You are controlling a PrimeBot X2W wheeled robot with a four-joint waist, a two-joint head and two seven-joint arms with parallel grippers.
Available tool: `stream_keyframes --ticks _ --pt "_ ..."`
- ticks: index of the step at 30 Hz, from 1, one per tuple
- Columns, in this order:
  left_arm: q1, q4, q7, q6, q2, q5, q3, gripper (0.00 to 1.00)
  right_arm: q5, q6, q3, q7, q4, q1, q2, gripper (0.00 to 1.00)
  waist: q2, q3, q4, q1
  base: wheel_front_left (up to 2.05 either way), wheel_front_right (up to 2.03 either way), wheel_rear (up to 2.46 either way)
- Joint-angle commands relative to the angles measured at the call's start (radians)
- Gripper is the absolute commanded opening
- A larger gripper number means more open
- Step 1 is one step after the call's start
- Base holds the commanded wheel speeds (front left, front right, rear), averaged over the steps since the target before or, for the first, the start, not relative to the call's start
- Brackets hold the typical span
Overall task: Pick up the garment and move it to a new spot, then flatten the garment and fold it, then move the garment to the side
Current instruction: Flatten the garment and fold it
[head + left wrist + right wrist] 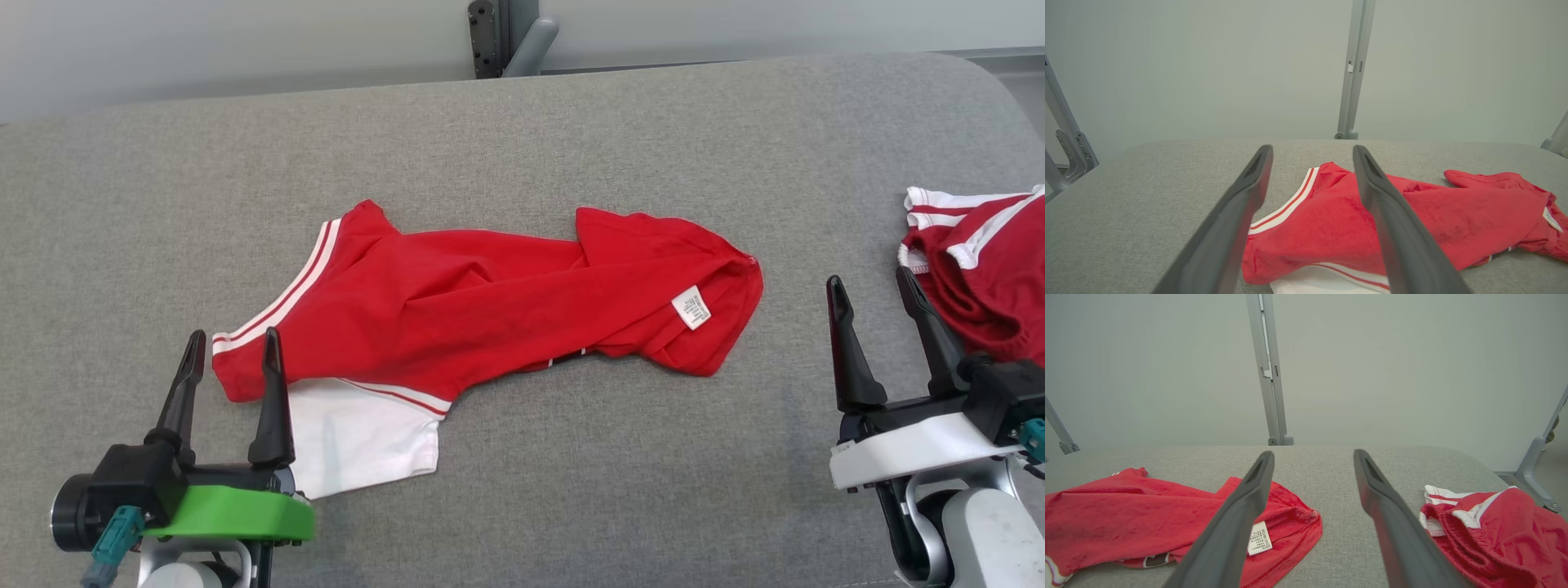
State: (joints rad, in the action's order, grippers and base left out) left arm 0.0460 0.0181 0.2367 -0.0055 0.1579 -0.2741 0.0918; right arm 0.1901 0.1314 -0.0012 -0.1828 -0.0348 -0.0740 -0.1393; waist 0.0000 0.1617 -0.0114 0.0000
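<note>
Grey woven cloth covers the bench (571, 139), coarse and matte, with rounded far corners. Near its front-left corner the left gripper (233, 335) sits on a glossy green mount (233, 514), its two tapered dark fingers spread wide with nothing between them. The fingertips stand at the striped hem of the red garment (490, 294); whether they touch it I cannot tell.

The garment lies crumpled across the middle of the bench, running from the front-left towards the centre-right. It is a soft knit with white double stripes along one edge. The head view lays out its full length and a smooth white panel (359, 433) at the near-left end, while the left wrist view catches just a sliver of that panel. That wrist view also brings out the fuzzy nap of the red cloth and adds a bracketed metal frame (1069, 143) beyond the bench's left edge. A small white label (691, 308) sits on the rounded right end. The right wrist view shows its printed lines and the stitched hem beneath it.

Near the front-right corner the right gripper (869, 278) rests on a white mount (914, 449), fingers parted and empty. Close beside it, at the right edge, a second red garment (988, 261) lies bunched, with white stripes and gathered trim. A grey upright post (502, 37) rises beyond the far edge.
</note>
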Motion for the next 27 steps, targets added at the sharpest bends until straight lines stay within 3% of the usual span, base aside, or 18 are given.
stream_keyframes --ticks 1,26,27 --pt "0.007 0.007 -0.011 0.000 0.000 -0.015 0.002 1.00 0.005 -0.001 -0.003 0.005 -0.007 0.004 -0.002 1.00 0.0000 0.009 0.009 0.0000 0.00 0.00 0.00" --pt "0.014 0.378 -0.178 -0.045 -0.035 -0.167 0.024 1.00 0.019 -0.001 0.005 0.021 -0.027 -0.043 -0.012 1.00 0.0000 0.131 0.039 0.0000 0.00 0.00 0.00" --pt "0.019 0.394 -0.189 -0.047 -0.035 -0.170 0.027 0.84 0.021 -0.001 0.006 0.021 -0.026 -0.046 -0.012 1.00 0.0000 0.133 0.038 0.0000 0.00 0.00 0.00"
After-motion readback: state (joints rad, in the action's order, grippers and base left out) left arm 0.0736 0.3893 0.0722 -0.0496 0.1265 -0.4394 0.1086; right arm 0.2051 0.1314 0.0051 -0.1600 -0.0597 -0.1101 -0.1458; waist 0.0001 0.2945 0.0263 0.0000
